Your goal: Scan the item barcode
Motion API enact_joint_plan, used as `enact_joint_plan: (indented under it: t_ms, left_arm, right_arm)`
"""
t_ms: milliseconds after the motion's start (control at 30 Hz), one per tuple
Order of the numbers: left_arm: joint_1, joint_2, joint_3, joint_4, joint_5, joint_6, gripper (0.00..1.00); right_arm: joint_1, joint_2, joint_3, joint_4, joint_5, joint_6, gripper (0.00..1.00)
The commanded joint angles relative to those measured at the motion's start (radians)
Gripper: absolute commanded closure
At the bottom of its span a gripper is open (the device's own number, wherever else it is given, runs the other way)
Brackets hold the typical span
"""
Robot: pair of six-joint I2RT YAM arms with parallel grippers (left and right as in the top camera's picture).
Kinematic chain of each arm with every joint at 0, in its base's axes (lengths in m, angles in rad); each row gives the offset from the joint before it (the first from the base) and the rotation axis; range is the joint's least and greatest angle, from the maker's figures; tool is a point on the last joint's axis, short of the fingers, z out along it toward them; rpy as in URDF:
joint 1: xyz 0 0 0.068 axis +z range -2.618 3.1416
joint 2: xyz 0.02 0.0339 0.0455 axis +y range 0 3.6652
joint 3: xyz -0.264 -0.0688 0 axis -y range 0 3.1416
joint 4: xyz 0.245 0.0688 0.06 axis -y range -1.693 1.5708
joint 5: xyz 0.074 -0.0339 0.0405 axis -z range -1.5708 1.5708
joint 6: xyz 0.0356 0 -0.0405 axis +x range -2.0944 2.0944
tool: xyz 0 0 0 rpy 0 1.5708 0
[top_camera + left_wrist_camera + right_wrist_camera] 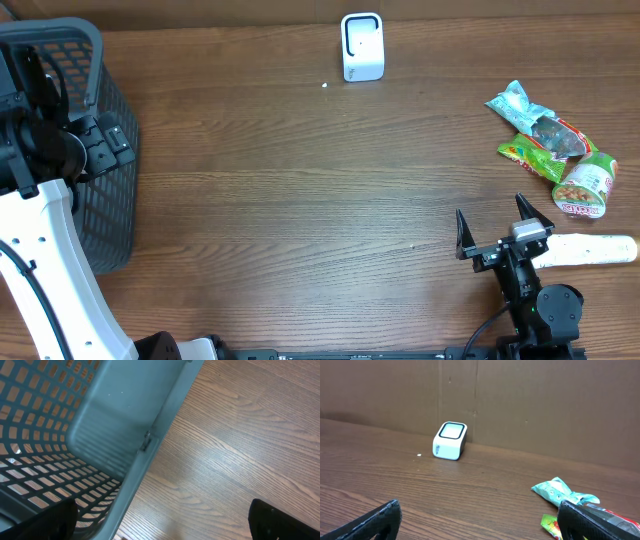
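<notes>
A white box-shaped barcode scanner (362, 46) with a dark-rimmed window on top stands at the far edge of the wooden table (300, 200), against a brown back wall. To its right, near the table's right edge, lies a loose huddle of groceries: a pale teal crimped packet (515, 103), a dark-fronted pouch (555, 130), a green wrapper (535, 155) and a green-and-red cup (588, 182) on its side, touching or overlapping one another. No barcode can be made out on any of them. The middle of the table is bare wood apart from a white speck (325, 85) left of the scanner. At the far left a grey mesh basket (110, 170) sits at the table's edge, with the left gripper (162, 522) above its rim, jaws wide and holding nothing. At the front right, the right gripper (490, 208) points towards the back wall, jaws wide and holding nothing, near the groceries. A long white object (590, 250) of unclear kind lies just right of it.
</notes>
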Motion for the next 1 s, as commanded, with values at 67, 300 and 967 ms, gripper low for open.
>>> enact_joint_plan:
  t_ms: [67,300,967]
  left_arm:
    - [0.005,0.000,0.000,0.002,0.005,0.016,0.00]
    - [0.005,0.000,0.000,0.002,0.005,0.016,0.00]
    - [-0.045,-0.077,-0.011,0.062,-0.025,0.030,0.00]
  right_arm:
    - [0.008,-0.011,-0.011,0.003,-0.005,0.000,0.00]
    - [0.008,-0.011,-0.011,0.003,-0.005,0.000,0.00]
    - [0.008,-0.011,-0.011,0.003,-0.005,0.000,0.00]
